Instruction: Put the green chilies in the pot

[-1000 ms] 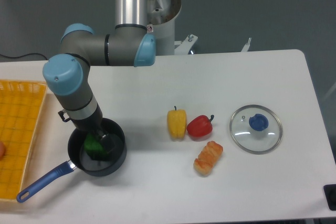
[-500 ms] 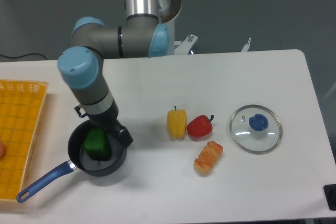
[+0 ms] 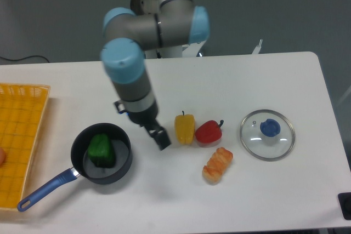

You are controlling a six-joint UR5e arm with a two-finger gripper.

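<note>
On your white worktop (image 3: pixel 263 80), the small glossy green pepper-shaped toy (image 3: pixel 101 150) sits inside the round black saucepan with the long blue handle (image 3: pixel 102 154), resting on the pan's floor toward its left side, free of the arm. The pan stands at the worktop's front left, its handle pointing down and left toward the yellow mesh basket (image 3: pixel 20 141) at the left edge.

Your black two-finger claw (image 3: pixel 160 137) hangs to the right of the pan, outside its rim, between the pan and the yellow pepper toy (image 3: pixel 185 128). It carries nothing; from this angle you cannot tell whether its fingers are apart or together.

The yellow pepper stands just left of the red pepper toy (image 3: pixel 209 132), the two touching or nearly so. An orange-brown bread-like toy (image 3: pixel 218 164) lies just in front of the red pepper. Further right, well apart from the pan, the round glass lid with a blue knob (image 3: pixel 267 134) lies flat on the worktop.
</note>
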